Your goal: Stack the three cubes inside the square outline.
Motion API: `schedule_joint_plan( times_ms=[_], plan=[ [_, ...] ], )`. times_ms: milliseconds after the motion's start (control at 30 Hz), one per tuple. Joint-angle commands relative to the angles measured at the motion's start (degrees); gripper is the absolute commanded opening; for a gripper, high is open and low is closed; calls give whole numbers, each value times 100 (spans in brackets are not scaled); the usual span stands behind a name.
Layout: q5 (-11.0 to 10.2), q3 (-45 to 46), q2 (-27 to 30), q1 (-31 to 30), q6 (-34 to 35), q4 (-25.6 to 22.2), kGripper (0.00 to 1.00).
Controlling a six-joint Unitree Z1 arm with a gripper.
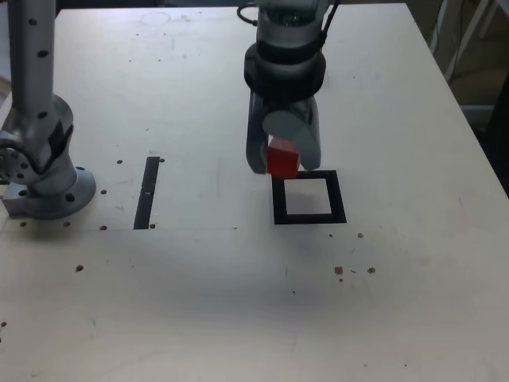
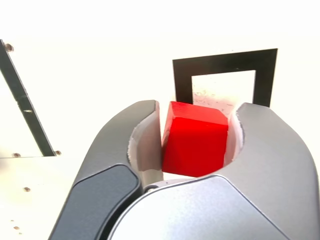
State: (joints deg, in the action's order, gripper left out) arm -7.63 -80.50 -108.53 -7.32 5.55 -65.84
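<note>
red cube (image 2: 194, 145) in end effector (image 2: 196, 137), outline (image 1: 309, 198) partly hidden

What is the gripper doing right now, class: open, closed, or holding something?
Gripper: jaws closed on the red cube, held just off the table beside the square outline.

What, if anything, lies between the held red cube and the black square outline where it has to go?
Nothing visible does. The gripper holds the red cube just beyond the square outline, at its far corner on the exterior view's left. The pale centre is bare, and the black strip lies well off to that view's left.
</note>
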Motion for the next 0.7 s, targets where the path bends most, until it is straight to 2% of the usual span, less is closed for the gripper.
schedule_joint_plan(
  times_ms=[0, 400, 667],
  plan=[
    [-45, 52, 32, -136, 150, 57, 31],
    [-139, 97, -351, -348, 574, 515, 31],
    [-194, -72, -471, -221, 805, 536, 31]
  ],
)
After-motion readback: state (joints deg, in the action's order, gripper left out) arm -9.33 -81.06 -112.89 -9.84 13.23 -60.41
